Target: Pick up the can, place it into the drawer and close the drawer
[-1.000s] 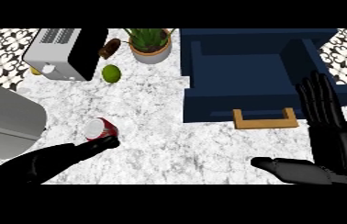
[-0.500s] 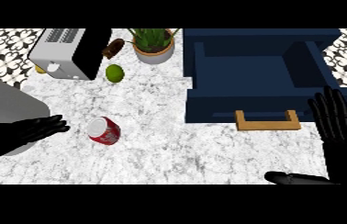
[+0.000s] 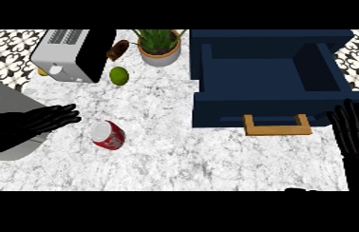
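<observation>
A red can [image 3: 108, 135] with a pale top lies tilted on the marble counter, left of centre. My left hand [image 3: 38, 122] comes in from the left edge with straight fingers pointing right, its fingertips a short gap from the can. The dark blue drawer [image 3: 210, 79] stands pulled open at the upper right, nothing inside it, with a wooden handle [image 3: 277, 125] on its front. At the right edge my right hand [image 3: 348, 131] rests open, fingers up, just right of the handle.
A toaster [image 3: 70, 54] stands at the back left. A green lime [image 3: 119, 75], a brown object [image 3: 117, 49] and a potted plant [image 3: 160, 48] sit behind the can. A grey rounded body [image 3: 21, 117] fills the left edge.
My left hand has drawn back to the left off the can, which now lies uncovered. The right hand has slid toward the right edge and the view has shifted.
</observation>
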You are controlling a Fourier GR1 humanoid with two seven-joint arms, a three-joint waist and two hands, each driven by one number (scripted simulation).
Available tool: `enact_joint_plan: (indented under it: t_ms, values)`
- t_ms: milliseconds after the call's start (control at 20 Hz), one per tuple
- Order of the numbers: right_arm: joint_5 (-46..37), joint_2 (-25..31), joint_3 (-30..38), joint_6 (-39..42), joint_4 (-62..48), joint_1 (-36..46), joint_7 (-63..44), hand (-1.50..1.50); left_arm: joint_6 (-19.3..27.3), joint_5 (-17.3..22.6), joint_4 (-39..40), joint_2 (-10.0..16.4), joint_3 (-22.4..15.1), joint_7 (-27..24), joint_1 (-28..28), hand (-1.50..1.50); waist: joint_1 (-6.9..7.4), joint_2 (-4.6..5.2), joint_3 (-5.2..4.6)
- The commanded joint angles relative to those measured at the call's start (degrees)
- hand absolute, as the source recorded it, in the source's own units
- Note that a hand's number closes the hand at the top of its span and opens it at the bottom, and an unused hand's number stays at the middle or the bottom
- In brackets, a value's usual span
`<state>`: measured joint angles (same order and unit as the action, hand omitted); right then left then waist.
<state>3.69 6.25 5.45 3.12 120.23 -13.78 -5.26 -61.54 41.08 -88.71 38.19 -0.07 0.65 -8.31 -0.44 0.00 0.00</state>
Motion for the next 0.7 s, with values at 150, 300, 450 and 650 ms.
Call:
enact_joint_plan:
  t_ms: [150,300,450,650]
  values:
    - [-1.71,-0.14,0.78,0.03,-1.26,0.96,0.04,-1.5,-8.07,-8.29,7.93,-5.99,0.91,-1.91,-4.36,-1.5,-0.05,0.07,-0.04]
    - [1.23,0.02,2.2,2.08,0.6,-1.08,0.1,-1.5,-5.93,-11.05,5.32,-9.05,1.0,-1.71,-3.23,-1.5,0.09,-0.02,-0.02]
    - [1.15,-0.21,3.15,4.02,-1.93,-3.48,5.69,-1.5,-8.39,-19.22,10.24,-13.16,2.4,-5.45,-4.99,-1.5,-0.26,0.07,-0.06]
    - [3.01,1.44,6.25,4.95,-6.34,0.58,5.88,-1.5,-8.71,-24.66,12.53,-14.7,3.25,-9.35,-5.16,-1.5,-0.05,0.12,-0.06]
